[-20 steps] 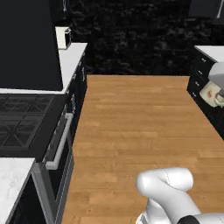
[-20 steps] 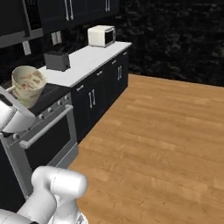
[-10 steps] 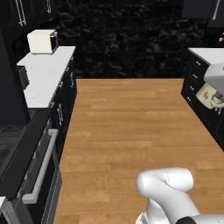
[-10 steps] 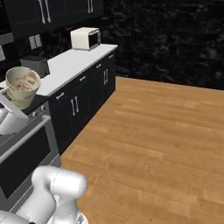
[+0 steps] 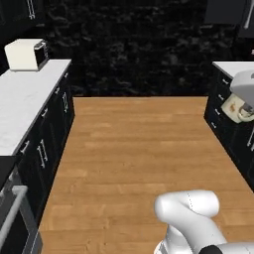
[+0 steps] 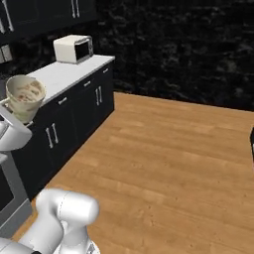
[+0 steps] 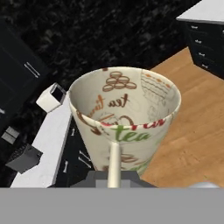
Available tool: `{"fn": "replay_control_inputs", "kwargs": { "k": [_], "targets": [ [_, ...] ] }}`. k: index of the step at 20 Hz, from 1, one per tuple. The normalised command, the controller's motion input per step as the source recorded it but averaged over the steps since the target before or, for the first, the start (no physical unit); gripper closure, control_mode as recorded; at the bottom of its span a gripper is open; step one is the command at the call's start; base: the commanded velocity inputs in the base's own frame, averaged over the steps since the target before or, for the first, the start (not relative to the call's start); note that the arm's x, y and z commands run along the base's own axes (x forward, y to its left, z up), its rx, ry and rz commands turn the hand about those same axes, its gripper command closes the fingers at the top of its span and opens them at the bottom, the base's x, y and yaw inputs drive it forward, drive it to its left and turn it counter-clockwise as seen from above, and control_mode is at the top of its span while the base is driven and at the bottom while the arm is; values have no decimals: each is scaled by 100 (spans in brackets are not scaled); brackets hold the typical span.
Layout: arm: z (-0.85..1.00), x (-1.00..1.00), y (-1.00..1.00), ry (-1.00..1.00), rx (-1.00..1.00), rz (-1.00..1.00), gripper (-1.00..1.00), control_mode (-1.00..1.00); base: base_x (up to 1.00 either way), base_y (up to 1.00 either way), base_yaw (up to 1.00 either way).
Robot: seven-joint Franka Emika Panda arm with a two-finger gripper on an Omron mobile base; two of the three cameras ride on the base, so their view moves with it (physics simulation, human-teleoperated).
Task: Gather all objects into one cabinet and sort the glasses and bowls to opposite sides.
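Note:
My gripper (image 7: 114,174) is shut on one of the glasses, a cream mug (image 7: 124,118) printed with tea motifs, its open mouth facing the hand camera. In the left base view the mug (image 5: 236,107) hangs at the right edge under the white hand (image 5: 243,85). Seen from the right base, the mug (image 6: 24,96) is at the far left, above the counter. Black wall cabinet doors (image 6: 44,12) with silver bar handles run along the top left. The bowls are out of view.
A white-topped counter (image 5: 27,101) over black cupboards runs along the left, with a white microwave (image 5: 25,54) at its far end. A stove front (image 5: 12,208) is at the lower left. Black drawers (image 5: 228,126) stand on the right. Wood floor (image 5: 139,149) lies between.
The whole picture has shifted, so the base has moved: the stove slid off to the lower left and the microwave counter came closer. The mug stays in my shut gripper.

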Motion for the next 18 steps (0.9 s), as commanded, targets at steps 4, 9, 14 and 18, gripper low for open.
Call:
{"fn": "replay_control_inputs", "kwargs": {
  "k": [4, 9, 14, 18],
  "targets": [
    [0, 0, 0, 0, 0, 0, 100, 100, 100, -78, 0],
    [0, 0, 0, 0, 0, 0, 100, 100, 100, -24, 0],
    [0, 0, 0, 0, 0, 0, 100, 100, 100, -7, -7],
    [0, 0, 0, 0, 0, 0, 100, 100, 100, -26, -10]
  ]
}}
